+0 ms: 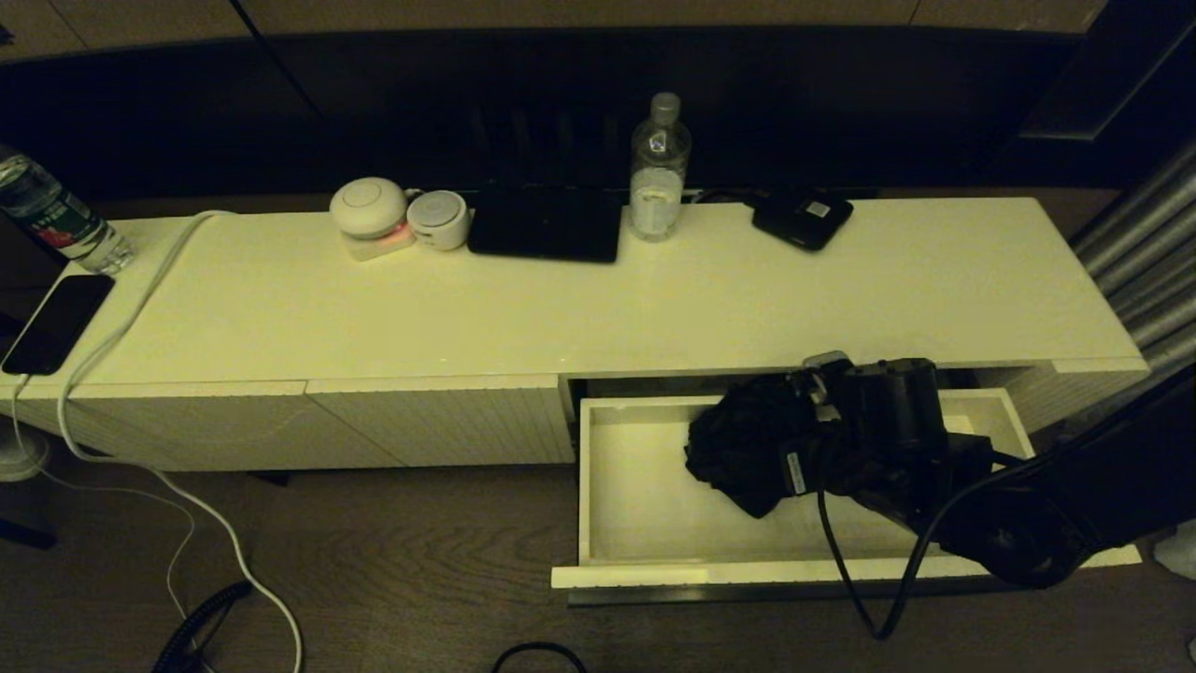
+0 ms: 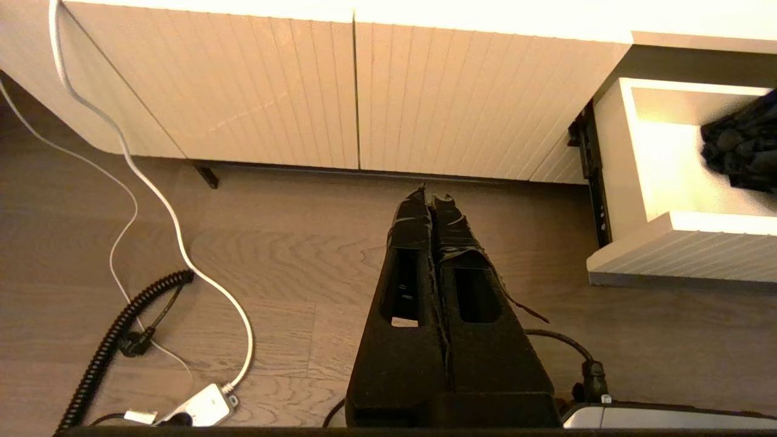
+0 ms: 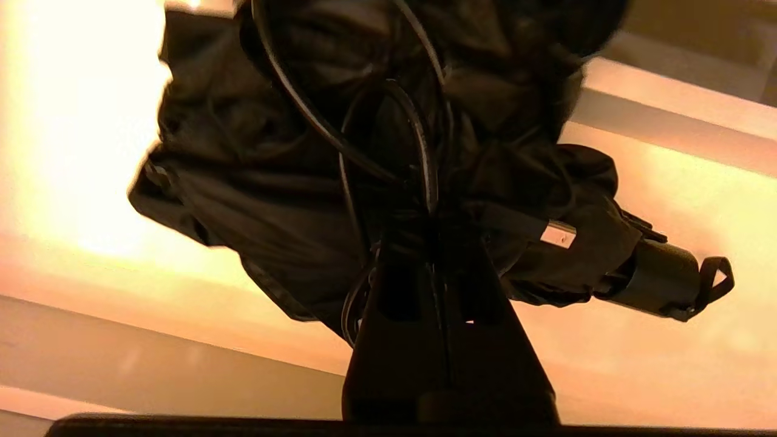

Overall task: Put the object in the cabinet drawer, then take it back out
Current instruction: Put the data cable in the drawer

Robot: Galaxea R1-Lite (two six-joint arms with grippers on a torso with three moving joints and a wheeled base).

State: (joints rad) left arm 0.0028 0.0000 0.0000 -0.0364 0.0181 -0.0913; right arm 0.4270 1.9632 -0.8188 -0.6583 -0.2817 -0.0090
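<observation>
My right pincer [image 1: 794, 447] is pressed tight on the umbrella [image 1: 747, 444], a folded black one, its fabric bunched around my fingers and its handle with a wrist loop jutting to one side in the right wrist view. I hold it inside the open drawer [image 1: 645, 523], around the middle as the head camera sees it; whether it rests on the white floor or hangs just above I cannot tell. By my judgement the drawer is already pulled out and the umbrella is in it, but I cannot say which half of the job this is: lowering in or lifting out. My left pincer [image 2: 432, 197] hangs parked over the wooden floor, fingers pressed together on nothing. Counting: one umbrella, one open drawer, two ribbed panels [image 1: 439, 421] at its nine o'clock. On the cabinet top: two bottles, one [image 1: 659, 168] at the drawer's twelve o'clock, one [image 1: 56, 220] at far left, and one phone [image 1: 56, 322].
</observation>
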